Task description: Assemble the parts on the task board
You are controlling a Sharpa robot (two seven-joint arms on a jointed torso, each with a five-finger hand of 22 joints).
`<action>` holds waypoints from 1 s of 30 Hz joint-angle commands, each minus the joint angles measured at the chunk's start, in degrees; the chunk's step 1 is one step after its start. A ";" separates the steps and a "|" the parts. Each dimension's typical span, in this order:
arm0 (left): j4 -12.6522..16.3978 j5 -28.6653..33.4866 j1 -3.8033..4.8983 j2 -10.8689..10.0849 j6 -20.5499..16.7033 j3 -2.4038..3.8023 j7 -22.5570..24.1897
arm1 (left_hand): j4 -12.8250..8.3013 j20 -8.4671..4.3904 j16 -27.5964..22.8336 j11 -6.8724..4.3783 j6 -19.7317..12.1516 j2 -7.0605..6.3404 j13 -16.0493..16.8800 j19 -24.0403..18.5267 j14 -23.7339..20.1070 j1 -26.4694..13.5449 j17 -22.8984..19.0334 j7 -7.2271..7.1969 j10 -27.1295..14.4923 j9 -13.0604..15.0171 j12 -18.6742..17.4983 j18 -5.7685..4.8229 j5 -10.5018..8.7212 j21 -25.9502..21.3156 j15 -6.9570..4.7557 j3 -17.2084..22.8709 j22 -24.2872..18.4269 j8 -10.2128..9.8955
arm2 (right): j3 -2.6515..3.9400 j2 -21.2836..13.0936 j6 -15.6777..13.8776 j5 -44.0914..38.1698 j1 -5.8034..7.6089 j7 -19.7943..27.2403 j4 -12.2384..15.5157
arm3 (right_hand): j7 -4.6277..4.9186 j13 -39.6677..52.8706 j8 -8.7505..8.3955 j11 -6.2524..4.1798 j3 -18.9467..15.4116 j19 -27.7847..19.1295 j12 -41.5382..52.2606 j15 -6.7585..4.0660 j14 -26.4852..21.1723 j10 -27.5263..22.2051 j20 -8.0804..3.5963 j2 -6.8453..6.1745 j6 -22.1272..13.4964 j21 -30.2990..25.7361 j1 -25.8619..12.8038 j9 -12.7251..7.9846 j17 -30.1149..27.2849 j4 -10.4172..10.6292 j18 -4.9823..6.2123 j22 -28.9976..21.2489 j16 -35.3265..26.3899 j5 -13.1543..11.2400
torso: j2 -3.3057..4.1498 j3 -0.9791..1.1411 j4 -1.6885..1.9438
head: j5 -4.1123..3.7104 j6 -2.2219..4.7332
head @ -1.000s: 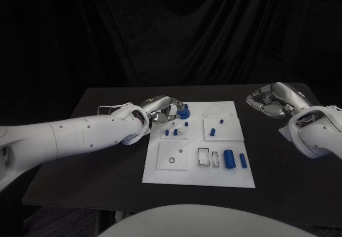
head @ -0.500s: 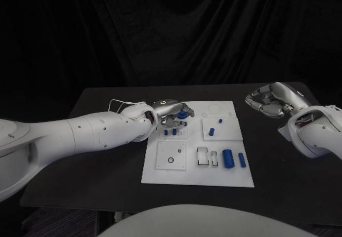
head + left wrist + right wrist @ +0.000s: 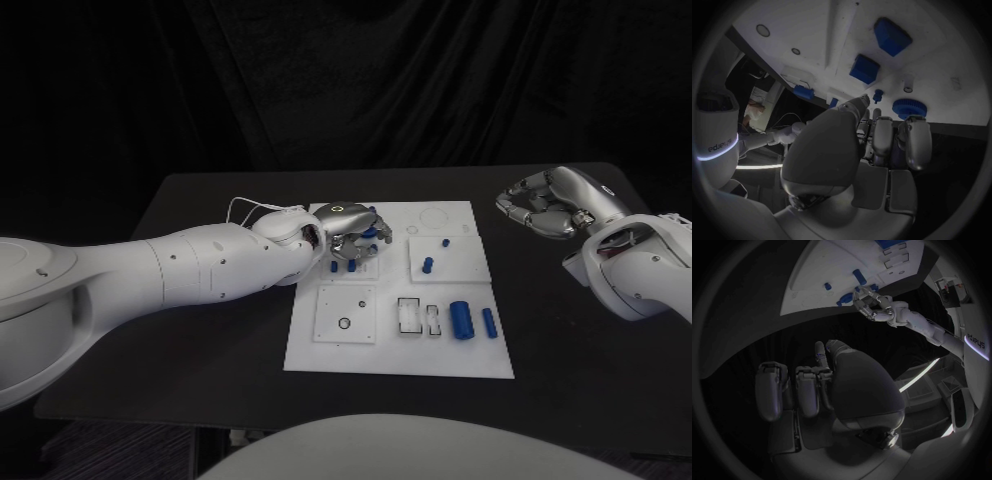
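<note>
Robot's left hand (image 3: 351,224) over a white rectangular task board (image 3: 404,345) with small blue parts, frame centre.
The left hand's fingers curl above a round blue toothed gear (image 3: 909,108) at the board's upper left; whether it grips it is unclear. The right hand (image 3: 544,205), upper right off the board, is curled, empty.

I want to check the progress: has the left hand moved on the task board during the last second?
Yes. The left hand has shifted slightly toward the robot along the task board, ending nearer the small upright blue pegs; its wrist has turned too.
</note>
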 commanded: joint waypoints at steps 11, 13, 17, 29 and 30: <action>-1.82 -0.76 0.05 1.44 1.39 0.06 -2.90 | -0.73 0.05 0.61 0.07 1.60 0.13 -0.56 0.64 0.76 -1.14 0.01 0.21 1.98 -0.59 0.97 -0.83 -0.08 0.32 -0.04 0.29 11.01 0.03 | 0.04 -0.25 0.11 -0.17 -0.12 -0.34 0.09 | 0.06 15.10 -0.33 0.23 0.24 2.71 0.15 0.39 5.94 5.86 0.35 -0.05 0.37 -0.21 0.23 -0.05 15.10 0.02 1.12 13.02 0.17 0.34 | 0.24 -0.04 -0.31 | 0.22 0.00; -1.96 -0.76 0.04 1.56 1.44 0.06 -2.94 | -0.96 0.02 0.80 -0.05 2.46 0.16 -0.67 0.88 0.97 -1.29 0.11 0.39 2.74 -0.71 1.39 -0.88 -0.11 0.51 -0.11 0.40 11.09 0.22 | 0.04 -0.25 0.20 -0.17 -0.12 -0.38 0.13 | 0.06 15.10 -0.33 0.23 0.24 2.71 0.15 0.39 5.94 5.86 0.35 -0.05 0.37 -0.21 0.23 -0.05 15.10 0.02 1.12 13.02 0.17 0.34 | 0.28 -0.05 -0.31 | 0.11 0.00; -2.10 -0.76 0.02 1.71 1.38 0.06 -2.94 | -1.19 -0.05 0.81 -0.17 3.17 0.09 -0.60 0.91 0.97 -1.57 -0.08 0.58 3.44 -0.80 1.95 -0.87 -0.58 0.48 -0.20 0.31 11.08 0.38 | 0.04 -0.34 0.27 -0.17 -0.12 -0.45 0.22 | 0.06 15.10 -0.32 0.23 0.25 2.71 0.15 0.39 5.94 5.86 0.35 -0.04 0.39 -0.22 0.23 -0.05 15.10 0.02 1.12 13.02 0.17 0.35 | 0.31 -0.09 -0.17 | -0.15 0.00; -2.18 -0.76 -0.01 1.87 1.03 0.06 -2.29 | -1.86 -0.65 1.55 -1.19 6.06 1.00 1.24 1.98 1.82 -2.54 0.28 1.25 5.61 -0.08 5.26 -1.13 -2.16 1.34 -0.93 -0.73 11.43 2.01 | 0.04 -0.38 0.43 -0.17 -0.12 -0.55 0.29 | 0.06 15.10 -0.32 0.23 0.25 2.71 0.15 0.39 5.94 5.86 0.35 -0.04 0.39 -0.22 0.23 -0.05 15.10 0.02 1.12 13.02 0.17 0.35 | 0.35 -0.05 -0.05 | -0.22 0.00; -2.19 -0.76 -0.01 1.86 1.02 0.06 -2.31 | -1.89 -0.70 1.63 -1.26 6.14 1.05 1.30 2.07 1.93 -2.58 0.37 1.25 5.81 -0.01 5.42 -1.15 -2.20 1.42 -0.99 -0.79 11.46 2.09 | 0.04 -0.38 0.44 -0.17 -0.12 -0.56 0.29 | 0.06 15.10 -0.32 0.23 0.25 2.71 0.15 0.39 5.94 5.86 0.35 -0.04 0.39 -0.22 0.23 -0.05 15.10 0.02 1.12 13.02 0.17 0.35 | 0.37 -0.06 -0.07 | -0.20 0.00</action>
